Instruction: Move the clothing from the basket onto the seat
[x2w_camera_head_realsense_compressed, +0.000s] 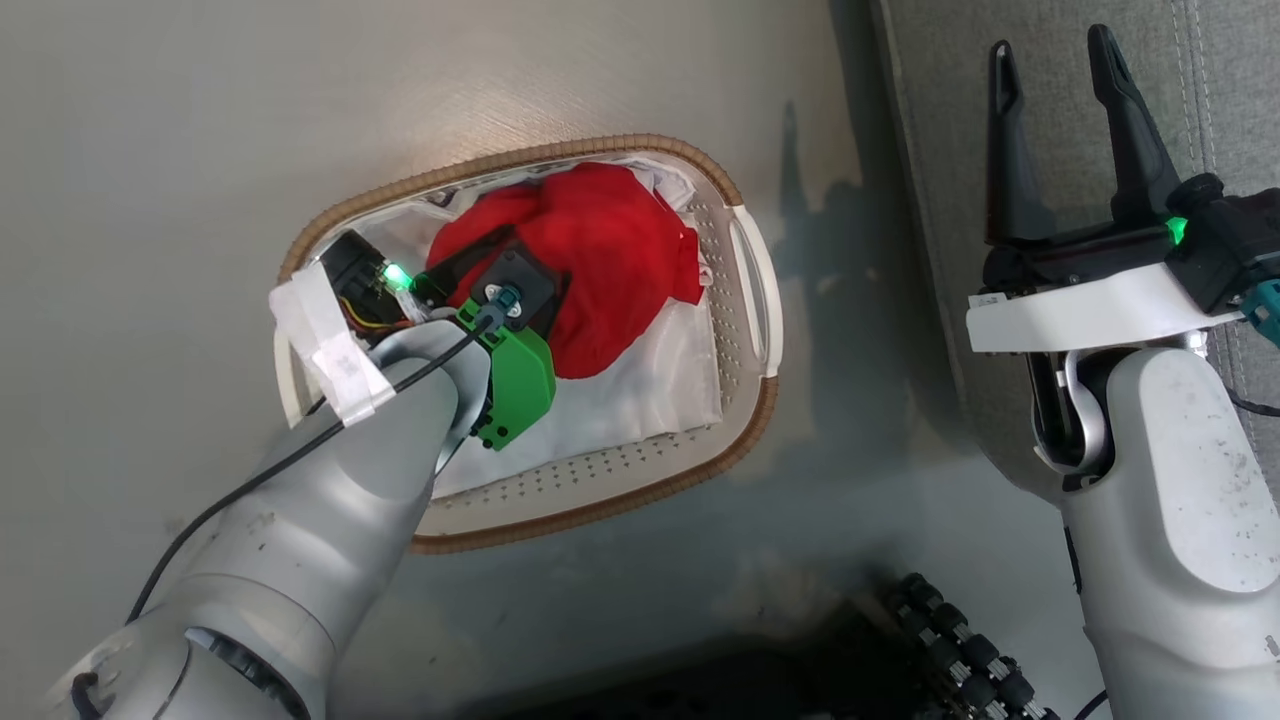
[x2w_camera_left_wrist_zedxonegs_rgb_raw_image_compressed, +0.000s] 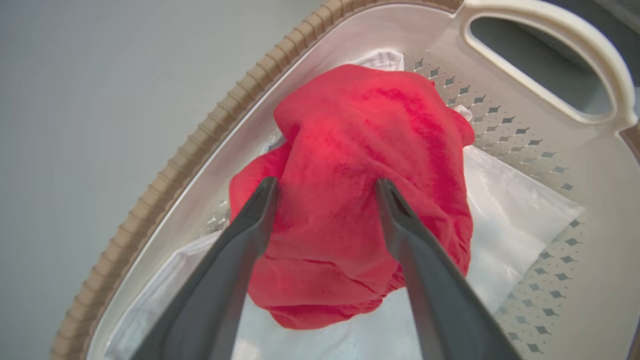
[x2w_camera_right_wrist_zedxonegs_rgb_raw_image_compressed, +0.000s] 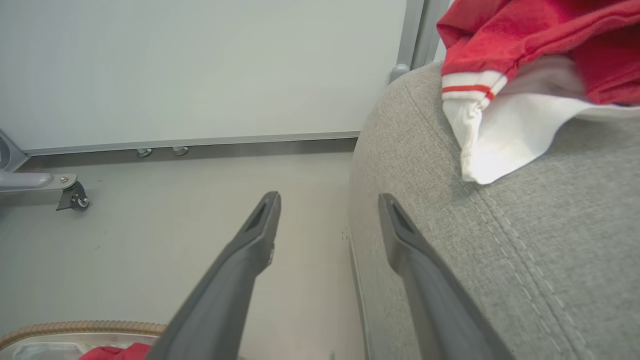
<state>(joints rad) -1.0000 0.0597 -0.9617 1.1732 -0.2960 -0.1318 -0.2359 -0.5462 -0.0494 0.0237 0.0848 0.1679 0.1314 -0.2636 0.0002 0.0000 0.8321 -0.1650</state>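
Grey floor (x2w_camera_head_realsense_compressed: 150, 150) carries basket (x2w_camera_head_realsense_compressed: 745, 260) beside seat (x2w_camera_right_wrist_zedxonegs_rgb_raw_image_compressed: 500, 240); inside, red clothing (x2w_camera_left_wrist_zedxonegs_rgb_raw_image_compressed: 360, 175) lies on a white sheet (x2w_camera_left_wrist_zedxonegs_rgb_raw_image_compressed: 510, 215), left fingers (x2w_camera_left_wrist_zedxonegs_rgb_raw_image_compressed: 250, 225) spread over it, right fingers (x2w_camera_head_realsense_compressed: 1008, 150) spread at the seat's edge.

We count two red garments (x2w_camera_left_wrist_zedxonegs_rgb_raw_image_compressed: 350, 200) (x2w_camera_right_wrist_zedxonegs_rgb_raw_image_compressed: 525, 30), one basket (x2w_camera_left_wrist_zedxonegs_rgb_raw_image_compressed: 197, 145), one seat (x2w_camera_right_wrist_zedxonegs_rgb_raw_image_compressed: 525, 250), one white sheet (x2w_camera_left_wrist_zedxonegs_rgb_raw_image_compressed: 510, 215), and two claws, the left claw (x2w_camera_left_wrist_zedxonegs_rgb_raw_image_compressed: 325, 187) and the right claw (x2w_camera_right_wrist_zedxonegs_rgb_raw_image_compressed: 327, 200), with two fingers each.
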